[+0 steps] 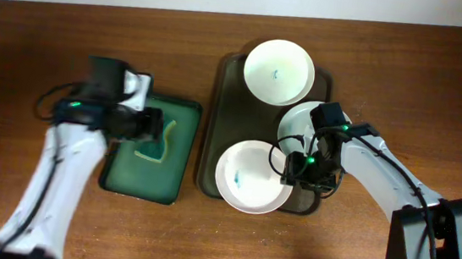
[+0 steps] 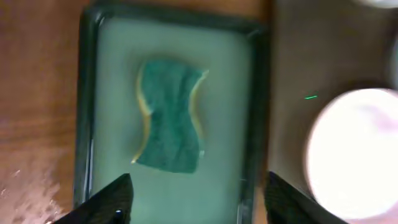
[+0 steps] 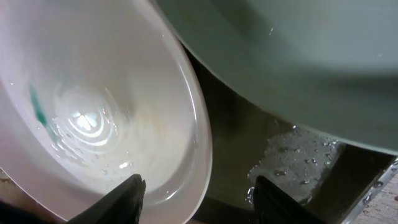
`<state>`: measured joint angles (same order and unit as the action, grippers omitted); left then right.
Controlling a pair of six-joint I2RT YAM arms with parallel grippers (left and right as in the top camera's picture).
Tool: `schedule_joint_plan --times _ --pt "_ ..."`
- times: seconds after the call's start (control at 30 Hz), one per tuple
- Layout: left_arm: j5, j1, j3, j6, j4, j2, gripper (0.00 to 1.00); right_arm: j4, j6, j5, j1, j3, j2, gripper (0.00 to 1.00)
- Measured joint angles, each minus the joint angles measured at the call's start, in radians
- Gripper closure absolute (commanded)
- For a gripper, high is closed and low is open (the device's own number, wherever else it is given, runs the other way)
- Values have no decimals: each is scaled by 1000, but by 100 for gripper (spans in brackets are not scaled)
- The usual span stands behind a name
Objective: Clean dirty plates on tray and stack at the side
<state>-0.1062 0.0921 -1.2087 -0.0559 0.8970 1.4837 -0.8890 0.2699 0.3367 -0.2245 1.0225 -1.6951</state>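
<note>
Tray: your large dark tray (image 1: 217,120) holds all three plates.
Plates: the far plate (image 1: 279,71) and near plate (image 1: 247,178) both show teal smudges. The third plate (image 1: 296,119) is partly hidden, so you cannot judge its centre.
Green tray: the green tray (image 1: 146,177) sits just beside the big tray, on its left.
Sponge: the sponge (image 2: 169,118) lies in the green tray, ahead of your left fingers, with its long axis crosswise to the jaw gap.
Left gripper: the left gripper (image 2: 199,199) is released, spread wider than the sponge and not touching it. It is the farther arm.
Right gripper: the right gripper (image 3: 196,199) is released, with its jaws straddling the near plate's rim.
</note>
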Motion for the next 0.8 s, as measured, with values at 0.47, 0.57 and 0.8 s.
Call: schedule_joint_plan --times 0.47,0.57,0.8 --pt "68 37 -13 -120 -168 435 100 6 18 -3 53 0 0 42" --pt "61 36 -44 -101 -114 440 100 0 -5 13 85 0 0 51" --pt "-29 44 -296 -69 157 408 100 148 22 -10 0 -54 -18 89"
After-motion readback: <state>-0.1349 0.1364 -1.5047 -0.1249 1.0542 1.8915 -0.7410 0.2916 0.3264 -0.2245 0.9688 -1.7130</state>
